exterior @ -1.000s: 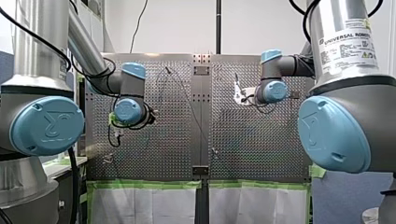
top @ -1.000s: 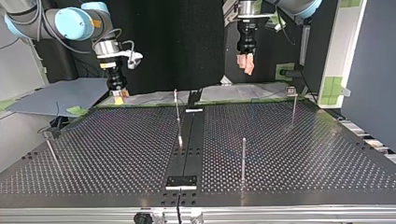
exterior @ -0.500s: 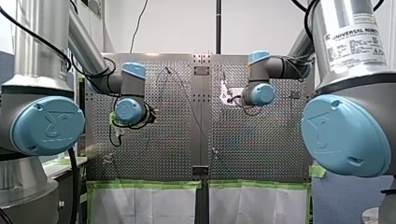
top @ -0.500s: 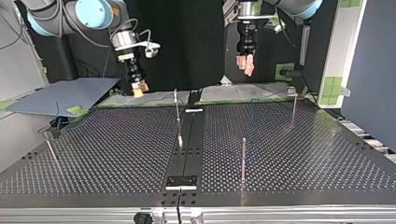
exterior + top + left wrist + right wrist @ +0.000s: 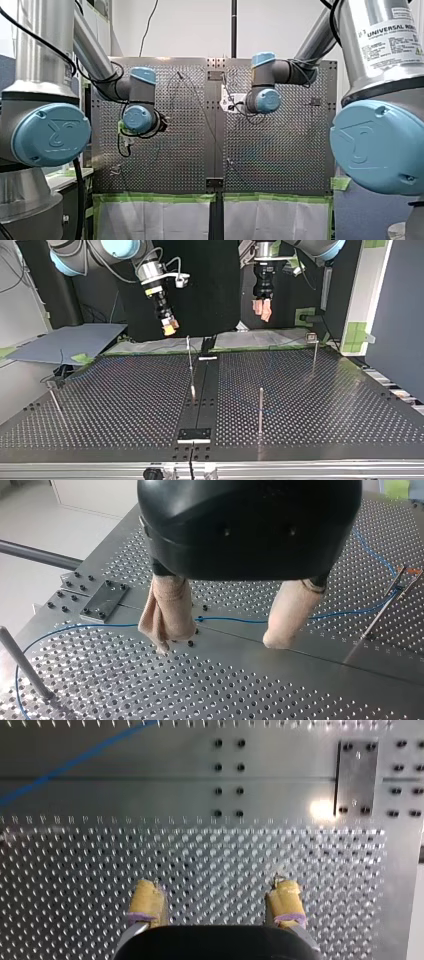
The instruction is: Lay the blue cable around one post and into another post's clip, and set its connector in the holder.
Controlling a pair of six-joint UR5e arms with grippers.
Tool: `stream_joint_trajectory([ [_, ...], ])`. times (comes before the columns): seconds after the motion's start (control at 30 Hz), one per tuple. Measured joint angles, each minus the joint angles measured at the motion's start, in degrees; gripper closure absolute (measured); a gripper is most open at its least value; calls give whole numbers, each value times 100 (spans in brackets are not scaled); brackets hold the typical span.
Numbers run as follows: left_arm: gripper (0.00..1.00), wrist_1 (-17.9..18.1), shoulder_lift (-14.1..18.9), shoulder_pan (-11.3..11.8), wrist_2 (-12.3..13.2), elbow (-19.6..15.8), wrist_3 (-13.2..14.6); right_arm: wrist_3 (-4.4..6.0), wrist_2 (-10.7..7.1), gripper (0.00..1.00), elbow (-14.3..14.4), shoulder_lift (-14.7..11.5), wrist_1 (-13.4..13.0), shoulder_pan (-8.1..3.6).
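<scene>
The blue cable (image 5: 235,620) lies on the perforated table (image 5: 240,690), passing under my left gripper (image 5: 227,627). It bends around a plain post (image 5: 20,660) beside the gripper and runs on to a thin post (image 5: 382,611) with a small orange piece at its top. That gripper's beige pads (image 5: 167,610) hang open above the cable, holding nothing. In the top view it hovers as my left gripper (image 5: 262,310) behind the table's back edge. My right gripper (image 5: 216,902) is open and empty, its yellow pads (image 5: 147,902) high over the table. A stretch of the cable (image 5: 75,762) shows ahead of it.
Several thin posts stand on the table in the top view: one (image 5: 189,360) near the middle strip, one (image 5: 260,410) nearer the front, one (image 5: 315,352) at the back right, one (image 5: 55,402) at the left. A small screwed plate (image 5: 194,435) sits on the strip's front end.
My right arm has swung towards the table's middle, its gripper going rightward in the top view. My left arm has stayed still.
</scene>
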Motion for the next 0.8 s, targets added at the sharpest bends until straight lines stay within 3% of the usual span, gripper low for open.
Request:
stream_joint_trajectory([
  [0.2,0,-15,0,-1,-8,-2,6,-72,110,1,59,-2,55,284],
  [0.37,0,-84,0,-15,-81,-6,7,-98,348,1,218,-2,-140,479],
  [0.6,0,-120,0,-38,-154,-7,-6,-164,694,1,280,2,-329,492],
  [0.8,0,-121,0,-45,-163,-9,-7,-143,951,1,385,13,-539,470],
])
